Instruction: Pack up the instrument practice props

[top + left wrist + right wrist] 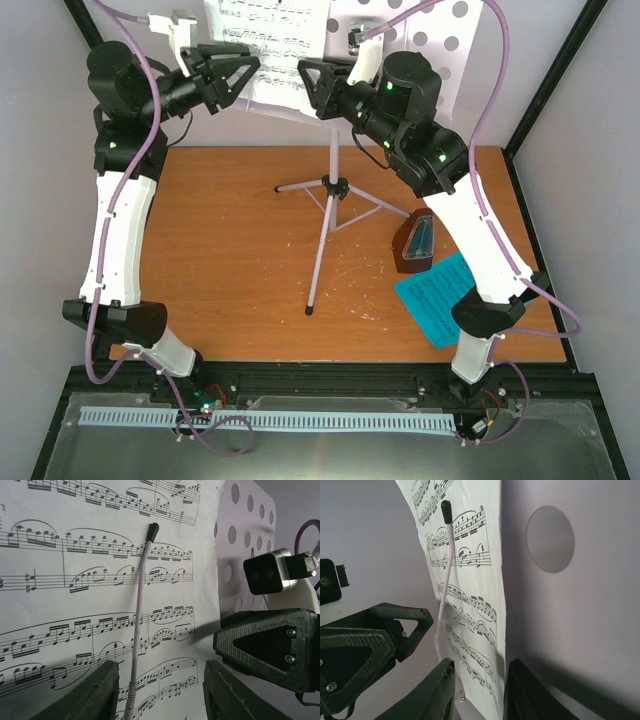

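The silver-white music stand (pixel 330 190) stands mid-table on its tripod, its perforated grey desk (pixel 440 40) at the back. White sheet music (pixel 265 45) rests on the desk, under a thin wire retainer with a black tip (pixel 153 528). My left gripper (pixel 250 72) is open and faces the sheet (pixel 90 580), the wire between its fingers (pixel 100 692). My right gripper (pixel 305 78) is open, with the sheet's right edge (pixel 475 605) between its fingers (pixel 437 692). The brown metronome (pixel 413 243) and the teal booklet (pixel 440 298) lie on the table at the right.
The two grippers face each other closely in front of the desk; each shows in the other's wrist view, the right one (pixel 270 645) and the left one (pixel 365 650). The tripod legs (pixel 312 300) spread over the orange table (pixel 230 260). Grey walls close in both sides.
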